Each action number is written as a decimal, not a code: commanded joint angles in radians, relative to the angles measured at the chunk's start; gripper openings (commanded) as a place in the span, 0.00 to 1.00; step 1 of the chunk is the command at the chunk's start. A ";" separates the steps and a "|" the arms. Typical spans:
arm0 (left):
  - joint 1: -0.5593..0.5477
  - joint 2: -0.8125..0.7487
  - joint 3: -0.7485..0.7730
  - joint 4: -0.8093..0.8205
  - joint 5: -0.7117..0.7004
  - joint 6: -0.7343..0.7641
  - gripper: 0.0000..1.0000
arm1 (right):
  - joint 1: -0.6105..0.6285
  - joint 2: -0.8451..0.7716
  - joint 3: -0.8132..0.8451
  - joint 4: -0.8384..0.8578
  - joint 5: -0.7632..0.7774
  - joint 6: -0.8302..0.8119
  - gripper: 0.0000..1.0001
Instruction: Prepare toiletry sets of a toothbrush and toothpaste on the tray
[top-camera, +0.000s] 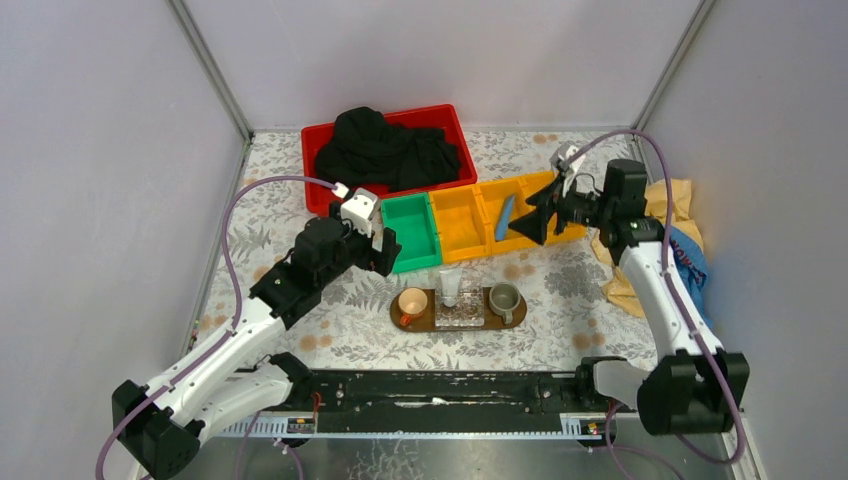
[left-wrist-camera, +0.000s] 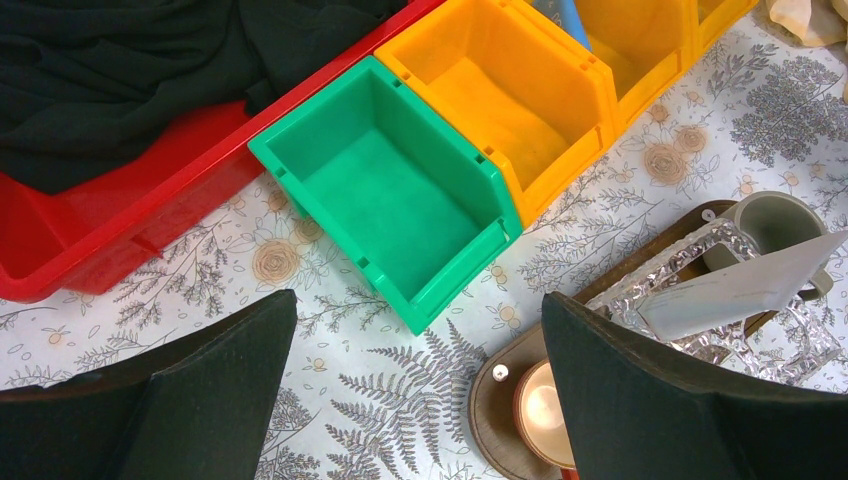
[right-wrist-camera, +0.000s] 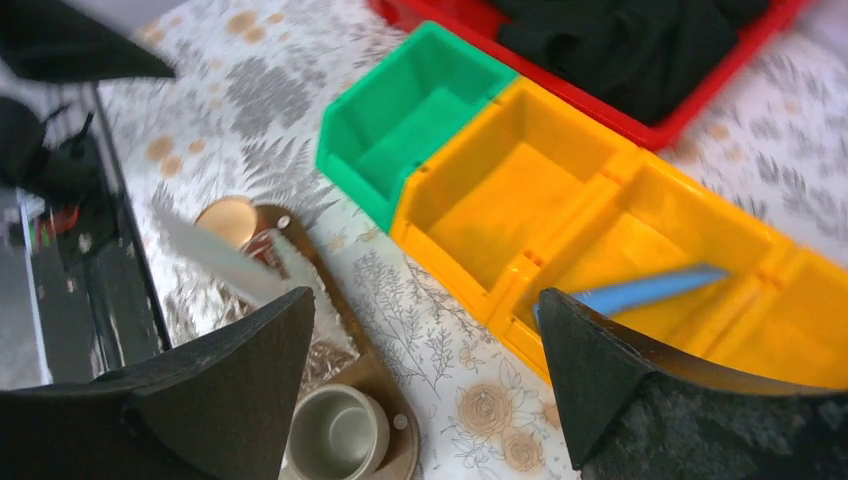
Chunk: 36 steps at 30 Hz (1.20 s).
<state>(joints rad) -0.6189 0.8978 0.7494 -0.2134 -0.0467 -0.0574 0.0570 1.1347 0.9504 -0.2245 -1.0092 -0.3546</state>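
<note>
We find the blue toothpaste tube (top-camera: 505, 214) inside the second yellow bin (right-wrist-camera: 660, 225) to the right of the green bin (top-camera: 410, 232). From the top camera its long axis runs almost up and down the frame, the far end tipped a little to the upper right. In the right wrist view it lies nearly level, rising slightly toward the right of the frame.

The right gripper (right-wrist-camera: 422, 295) hangs over the bins with its jaws spread wide and nothing between them. The tube's near end sits just beside the right-hand finger in that view, but it is not clamped.

The silvery-white toothpaste tube (left-wrist-camera: 740, 290) leans in the clear ribbed box (left-wrist-camera: 715, 345) at the middle of the tray (top-camera: 520, 312), which sits at lower centre of the top view. In the left wrist view its long axis slants from the box up toward the right edge, crossing the grey-green cup (top-camera: 503, 297). An orange cup (top-camera: 412, 303) stands on the tray's left end.

The left gripper (left-wrist-camera: 418, 300) hovers above the near corner of the green bin and the flowered counter (top-camera: 560, 280), jaws fully parted and empty.

We cannot make out any toothbrush.
</note>
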 joint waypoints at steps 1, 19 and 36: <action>0.010 -0.015 -0.004 0.040 -0.014 0.013 1.00 | -0.031 0.138 0.109 0.028 0.159 0.238 0.83; 0.010 -0.024 -0.004 0.041 -0.015 0.015 1.00 | 0.186 0.460 0.334 -0.041 0.836 0.499 0.62; 0.016 -0.032 -0.003 0.041 -0.014 0.016 1.00 | 0.221 0.626 0.398 -0.073 0.978 0.597 0.55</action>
<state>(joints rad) -0.6136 0.8810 0.7494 -0.2134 -0.0498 -0.0570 0.2699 1.7542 1.3098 -0.3111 -0.0635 0.2157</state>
